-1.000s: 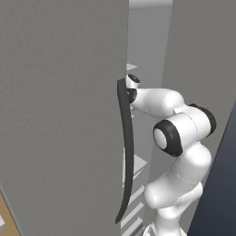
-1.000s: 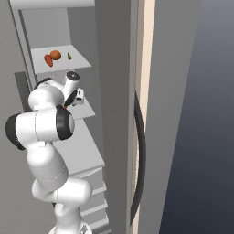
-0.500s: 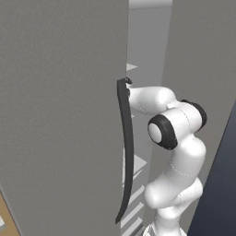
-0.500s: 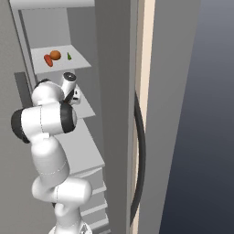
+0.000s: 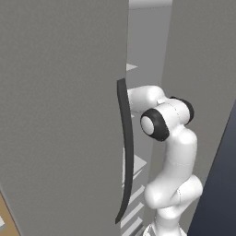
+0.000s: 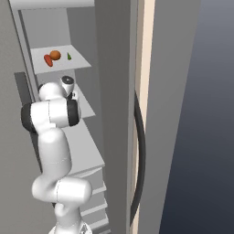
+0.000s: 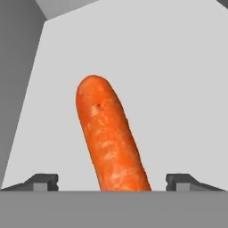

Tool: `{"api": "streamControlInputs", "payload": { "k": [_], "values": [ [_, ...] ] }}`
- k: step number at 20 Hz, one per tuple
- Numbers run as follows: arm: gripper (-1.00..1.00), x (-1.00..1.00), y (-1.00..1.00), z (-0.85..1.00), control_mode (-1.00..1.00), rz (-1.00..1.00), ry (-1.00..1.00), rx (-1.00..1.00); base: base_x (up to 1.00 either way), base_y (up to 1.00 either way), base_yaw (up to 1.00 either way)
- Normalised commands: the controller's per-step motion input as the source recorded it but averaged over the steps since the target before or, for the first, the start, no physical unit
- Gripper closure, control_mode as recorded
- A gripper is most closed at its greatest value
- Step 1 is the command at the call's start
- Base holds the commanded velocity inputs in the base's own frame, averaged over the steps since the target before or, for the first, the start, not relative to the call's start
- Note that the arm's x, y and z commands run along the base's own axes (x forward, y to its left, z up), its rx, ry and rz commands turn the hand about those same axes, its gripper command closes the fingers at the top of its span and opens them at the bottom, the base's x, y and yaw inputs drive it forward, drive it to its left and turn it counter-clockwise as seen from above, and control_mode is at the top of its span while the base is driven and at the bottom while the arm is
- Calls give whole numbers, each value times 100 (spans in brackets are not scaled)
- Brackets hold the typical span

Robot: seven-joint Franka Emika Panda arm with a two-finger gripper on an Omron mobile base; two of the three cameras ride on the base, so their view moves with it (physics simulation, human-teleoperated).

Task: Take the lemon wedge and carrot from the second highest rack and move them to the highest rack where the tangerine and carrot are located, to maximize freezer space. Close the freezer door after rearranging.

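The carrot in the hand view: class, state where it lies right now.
The carrot lies on the pale freezer rack, lengthwise between the two fingertips of the open gripper.

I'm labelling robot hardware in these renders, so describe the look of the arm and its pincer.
The arm is glossy white, built of rounded, tube-like segments with bulbous joints. A dark grey to black band rings the elbow joint, with a white round cap at its centre. No cables or markings are visible. In the hand view, the pincer shows two small, dark grey, blocky finger tips.
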Motion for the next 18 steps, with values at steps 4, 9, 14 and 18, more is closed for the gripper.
{"api": "streamControlInputs", "payload": {
  "k": [4,9,14,18],
  "values": [
    [-100,39,15,-39,-100,0,-5,-4,0,0,0],
    [-100,38,0,-33,-100,0,-13,-4,0,0,0],
    [-100,26,0,-43,-100,0,-2,-15,0,0,0],
    [-100,18,0,-45,-100,0,0,-10,0,0,0]
  ]
}}
